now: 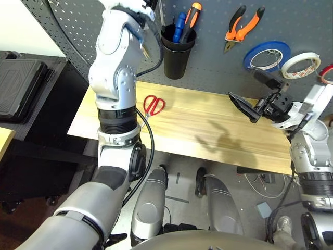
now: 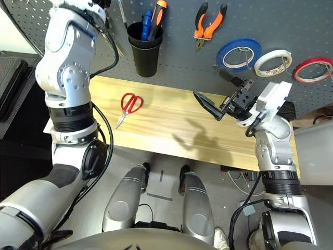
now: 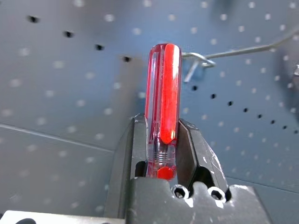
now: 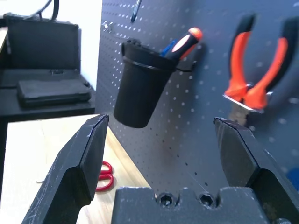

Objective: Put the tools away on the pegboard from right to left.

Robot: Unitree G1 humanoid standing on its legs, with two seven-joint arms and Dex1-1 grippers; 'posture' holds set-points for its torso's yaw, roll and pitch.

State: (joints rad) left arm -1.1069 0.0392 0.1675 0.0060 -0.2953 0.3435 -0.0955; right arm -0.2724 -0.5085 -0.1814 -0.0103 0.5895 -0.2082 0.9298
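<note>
My left gripper [image 3: 161,122] is shut on the slim red-handled screwdriver [image 3: 163,84], held close to the pegboard [image 1: 218,62] high on its left side, near a metal hook [image 3: 198,63]. The red-handled scissors [image 1: 153,105] lie on the wooden table [image 1: 208,130] below the black cup [image 1: 177,49]. The orange-and-black pliers [image 1: 243,27] hang on the board, and the red tape ring [image 2: 312,69] hangs at its far right. My right gripper [image 2: 218,92] is open and holds nothing, hovering over the table's right part, facing the board.
The cup holds a blue-handled and an orange-and-black-handled tool. A blue tape roll [image 1: 266,54] and a white one [image 1: 300,64] hang between the pliers and the red ring. Black cases [image 1: 21,83] rest on a dark stand left of the table.
</note>
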